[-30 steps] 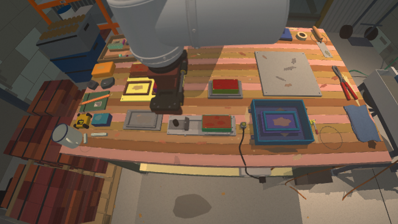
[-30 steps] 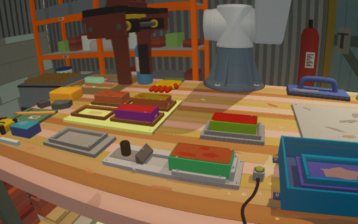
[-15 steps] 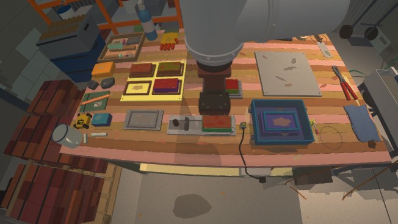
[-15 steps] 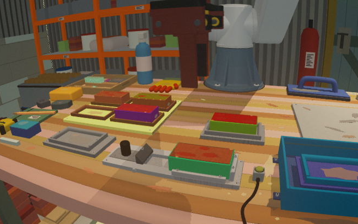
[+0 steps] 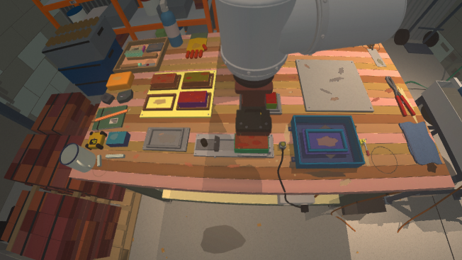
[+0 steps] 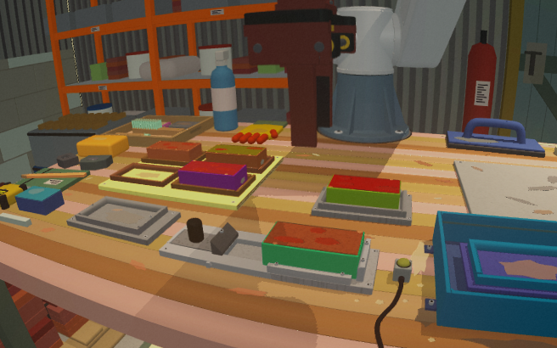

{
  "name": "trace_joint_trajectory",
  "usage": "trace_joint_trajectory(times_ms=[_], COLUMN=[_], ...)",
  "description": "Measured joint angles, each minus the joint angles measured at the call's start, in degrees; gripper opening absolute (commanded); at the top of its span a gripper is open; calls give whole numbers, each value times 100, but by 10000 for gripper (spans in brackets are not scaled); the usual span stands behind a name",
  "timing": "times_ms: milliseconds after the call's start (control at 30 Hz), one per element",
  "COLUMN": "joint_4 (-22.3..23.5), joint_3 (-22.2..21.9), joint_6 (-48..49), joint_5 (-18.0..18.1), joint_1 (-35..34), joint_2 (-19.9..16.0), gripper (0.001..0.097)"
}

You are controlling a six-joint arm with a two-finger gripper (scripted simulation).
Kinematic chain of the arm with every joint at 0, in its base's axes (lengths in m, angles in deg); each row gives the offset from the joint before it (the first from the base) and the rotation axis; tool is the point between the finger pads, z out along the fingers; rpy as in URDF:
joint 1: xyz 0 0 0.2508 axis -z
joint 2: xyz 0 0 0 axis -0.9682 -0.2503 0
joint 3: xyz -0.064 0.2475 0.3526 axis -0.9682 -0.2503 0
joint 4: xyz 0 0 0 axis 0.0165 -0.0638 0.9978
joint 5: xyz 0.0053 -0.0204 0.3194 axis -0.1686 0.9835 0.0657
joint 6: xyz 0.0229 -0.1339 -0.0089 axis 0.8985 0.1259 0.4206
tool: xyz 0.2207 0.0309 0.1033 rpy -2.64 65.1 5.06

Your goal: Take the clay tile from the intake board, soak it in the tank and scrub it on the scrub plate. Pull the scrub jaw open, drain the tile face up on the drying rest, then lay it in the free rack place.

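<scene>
The clay tile (image 6: 314, 247), rust-topped with green sides, lies flat on the scrub plate (image 6: 272, 259) near the table's front edge. The scrub jaw (image 6: 223, 239) and its black knob (image 6: 195, 230) stand to the tile's left, apart from it. My gripper (image 6: 304, 138) is open and empty, well above the table over the scrub plate area; the side camera shows its dark body (image 5: 253, 121) just behind the tile (image 5: 252, 143). The blue tank (image 6: 514, 268) sits to the right. The grey drying rest (image 6: 124, 217) is to the left, and the yellow rack (image 6: 190, 179) has one empty frame (image 6: 147, 174).
Orange shelving (image 6: 142, 52) and the robot's base (image 6: 365, 108) stand behind the work. A second red-and-green tile (image 6: 364, 190) rests on a grey tray mid-table. A button with a cable (image 6: 403, 267) sits between plate and tank; a grey board (image 5: 333, 85) lies behind the tank.
</scene>
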Motion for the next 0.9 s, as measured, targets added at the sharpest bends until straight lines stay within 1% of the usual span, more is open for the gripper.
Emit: trace_joint_trajectory(times_ms=[200, 400, 533, 700, 900], joint_4=[1, 1, 2, 1, 0], joint_3=[-235, -470, -568, -622, -628], joint_6=[1, 2, 2, 2, 2], joint_5=[-397, -882, -1138, -1311, -1340], joint_1=[-2, -3, -4, -4, -4], joint_2=[-166, -421, -581, -700, -716], gripper=[685, 685, 685, 685, 685])
